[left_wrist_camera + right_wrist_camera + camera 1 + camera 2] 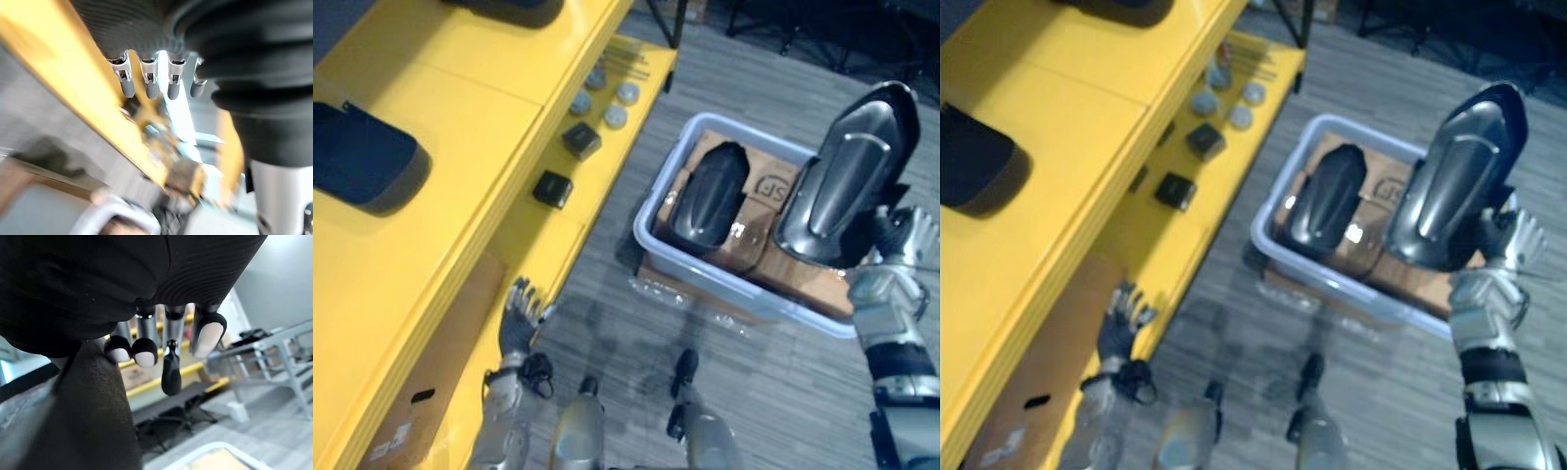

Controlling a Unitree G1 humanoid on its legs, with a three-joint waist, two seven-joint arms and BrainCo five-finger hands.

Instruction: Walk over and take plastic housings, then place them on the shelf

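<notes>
My right hand (901,245) is shut on a dark glossy plastic housing (847,176), holding it upright in the air above the right end of a pale blue bin (651,235). In the right wrist view its fingers (146,345) curl against the housing's dark shell (88,421). A second housing (710,201) lies in the bin on cardboard boxes. On the top of the yellow shelf (460,127) at the left rests another dark housing (362,157). My left hand (521,318) hangs open low beside the shelf, with its fingers (149,78) straight.
The shelf's lower level carries two small black blocks (580,140), several round grey discs (607,98) and thin rods. A brown cardboard sheet (440,362) lies at the shelf's foot. Grey floor separates the shelf and the bin.
</notes>
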